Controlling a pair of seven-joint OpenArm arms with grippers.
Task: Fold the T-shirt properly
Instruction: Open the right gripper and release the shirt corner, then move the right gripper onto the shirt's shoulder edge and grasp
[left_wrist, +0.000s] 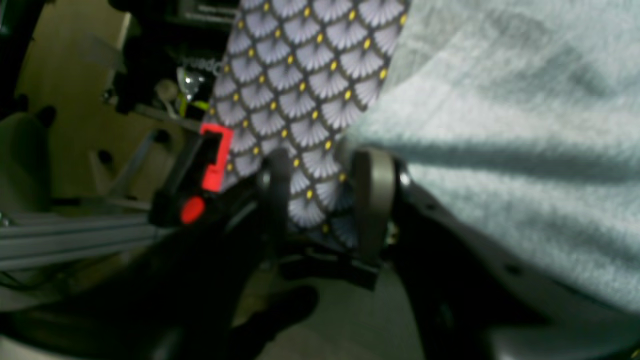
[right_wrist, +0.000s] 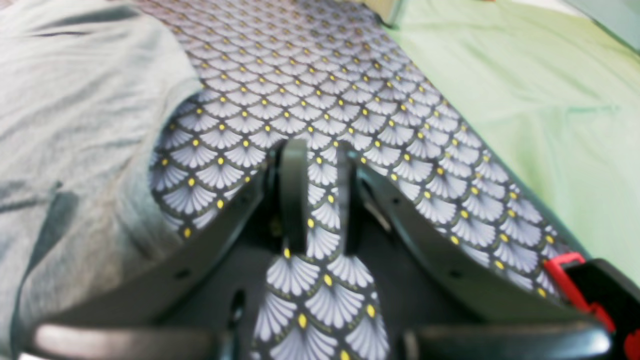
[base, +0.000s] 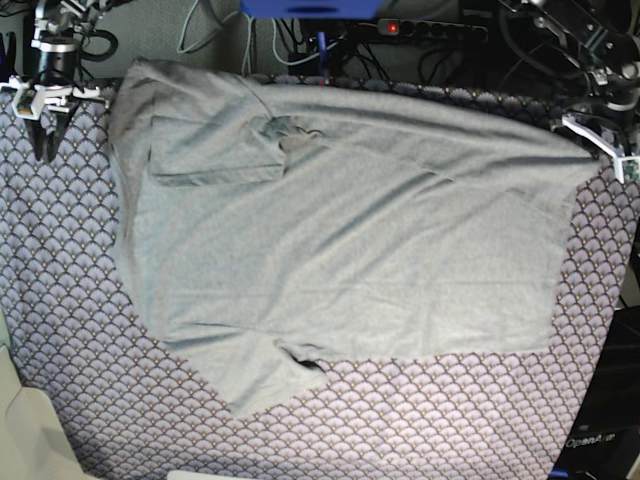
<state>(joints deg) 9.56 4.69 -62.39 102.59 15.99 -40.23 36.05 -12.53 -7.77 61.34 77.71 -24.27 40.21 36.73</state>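
Scallop-patterned tablecloth lying under grey T-shirt, my left gripper hovering with jaws apart, right gripper hovering, also parted, nothing held.

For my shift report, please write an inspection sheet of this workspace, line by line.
Surface: purple scallop-patterned tablecloth covers the table.
Job's things: grey T-shirt lies spread out, one sleeve folded onto the body, wrinkled near the collar.
Clutter: nothing seen on the cloth.
Hands: left hand at the shirt's far right edge, open, holding nothing; right hand beside the shirt's far left corner, fingers slightly apart, empty.
Cables: tangled wires behind the table.
Surroundings: power strip behind; green sheet beside the table.
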